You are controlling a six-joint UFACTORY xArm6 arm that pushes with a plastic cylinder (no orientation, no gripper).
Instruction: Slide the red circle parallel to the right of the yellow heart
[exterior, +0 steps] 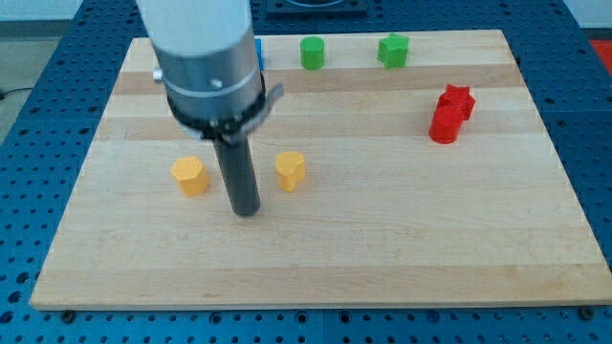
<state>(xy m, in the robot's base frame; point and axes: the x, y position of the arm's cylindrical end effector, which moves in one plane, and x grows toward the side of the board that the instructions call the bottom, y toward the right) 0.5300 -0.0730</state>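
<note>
The red circle point(444, 125) lies at the view's right, touching a red star point(458, 99) just above it. The yellow heart point(290, 170) lies near the board's middle. My tip point(247, 210) rests on the board just left of and slightly below the yellow heart, between it and a yellow hexagon point(190, 176). The tip is far to the left of the red circle.
A green cylinder point(313, 53) and a green star point(392, 50) sit near the view's top edge. A blue block point(258, 53) is mostly hidden behind the arm. The wooden board point(382, 239) lies on a blue perforated table.
</note>
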